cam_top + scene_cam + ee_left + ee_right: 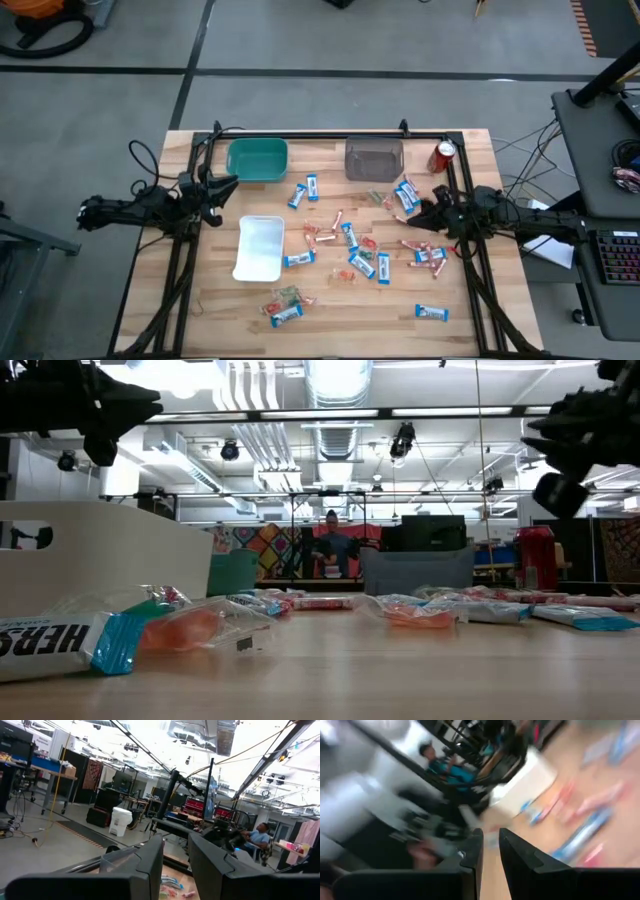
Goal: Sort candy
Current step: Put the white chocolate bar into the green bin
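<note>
Several wrapped candy pieces [350, 245] lie flat on the wooden table's middle and right: blue-and-white mini bars [432, 313], slim pink sticks [425, 247] and small red and orange pieces. In the low view a blue-and-white bar [60, 645] lies close by. My left gripper [228, 185] hovers above the table's left edge, level, pointing toward the table's middle. Its fingers [150, 860] stand a little apart with nothing between them. My right gripper [420, 212] hovers at the right side, over the edge of the candy, narrowly open [490, 837] and holding nothing.
A teal bin [257, 160] and a grey bin [374, 158] stand at the far edge, with a red can [444, 155] at the far right. A white tray [260, 247] lies left of the candy. A person [331, 545] sits beyond the table.
</note>
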Tool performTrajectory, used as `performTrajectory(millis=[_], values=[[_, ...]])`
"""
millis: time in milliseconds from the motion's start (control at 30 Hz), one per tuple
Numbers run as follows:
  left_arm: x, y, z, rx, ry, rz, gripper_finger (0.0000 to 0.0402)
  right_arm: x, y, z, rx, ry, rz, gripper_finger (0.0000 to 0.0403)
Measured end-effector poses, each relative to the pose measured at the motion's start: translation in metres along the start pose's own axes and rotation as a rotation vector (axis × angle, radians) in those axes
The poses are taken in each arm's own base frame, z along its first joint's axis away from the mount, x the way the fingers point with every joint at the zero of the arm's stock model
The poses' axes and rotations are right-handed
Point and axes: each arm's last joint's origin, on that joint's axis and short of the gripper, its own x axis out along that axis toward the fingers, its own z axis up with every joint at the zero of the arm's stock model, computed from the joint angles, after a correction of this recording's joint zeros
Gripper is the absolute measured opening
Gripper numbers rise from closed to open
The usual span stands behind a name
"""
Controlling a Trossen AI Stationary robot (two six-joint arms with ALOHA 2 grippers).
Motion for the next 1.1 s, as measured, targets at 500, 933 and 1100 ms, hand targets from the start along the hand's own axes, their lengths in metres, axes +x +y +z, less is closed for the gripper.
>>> performTrajectory(millis=[500, 933, 1100], values=[[0.010, -0.013, 0.006, -0.192, -0.035, -0.235, 0.0077, -0.002, 0.016, 0.016, -0.323, -0.275, 0.030, 0.0057], [0.076, -0.048, 0.000, -0.147, 0.220, -0.163, 0.0077, -0.002, 0.018, 0.017, -0.299, -0.291, 0.043, 0.0057], [0.114, -0.067, -0.002, -0.082, 0.462, -0.068, 0.0077, -0.002, 0.018, 0.017, -0.284, -0.291, 0.045, 0.0057]])
